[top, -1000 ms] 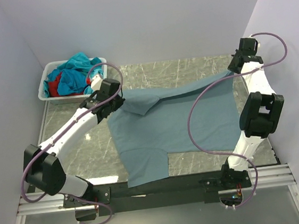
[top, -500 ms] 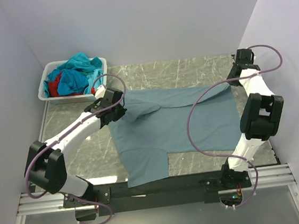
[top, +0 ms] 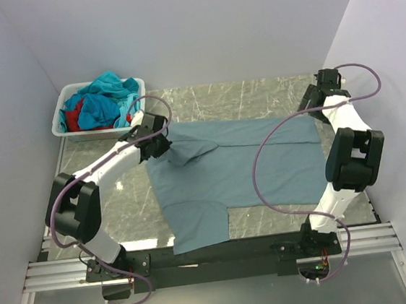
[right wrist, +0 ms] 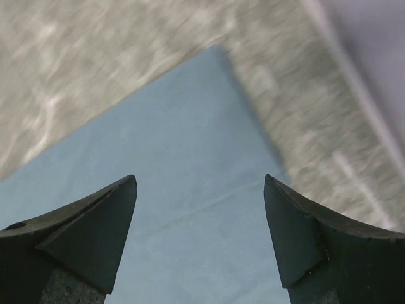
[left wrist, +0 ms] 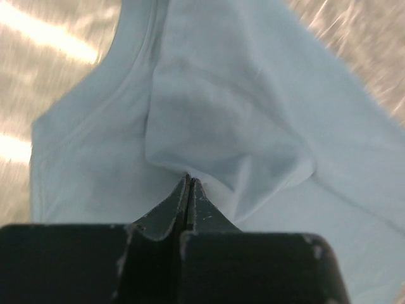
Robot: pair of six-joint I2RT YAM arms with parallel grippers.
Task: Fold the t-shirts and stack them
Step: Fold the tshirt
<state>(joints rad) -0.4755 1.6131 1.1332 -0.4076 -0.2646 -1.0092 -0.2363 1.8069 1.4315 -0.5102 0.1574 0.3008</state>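
Status: first fold under way; no shirt folded or stacked yet.

The grey-blue t-shirt (top: 249, 172) lies spread, mostly flat, on the table (top: 255, 92). The left gripper (left wrist: 189, 182), jaws closed, pinches a raised fold near the shirt's far-left collar. The right gripper (right wrist: 200, 185), jaws wide apart and empty, hovers over the far-right corner. The teal, blue and red shirts (top: 103, 104) wait in the white basket (top: 58, 126), far left.

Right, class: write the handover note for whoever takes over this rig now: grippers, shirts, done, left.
Left gripper: shut, pinching a fold of the grey-blue t-shirt.
Right gripper: open, empty, over that shirt's far right corner.
The shirt lies spread on the table; teal, blue and red shirts are heaped in the white basket.
Done: nothing folded or stacked.
Left: fold this one, then the rest, and stack.
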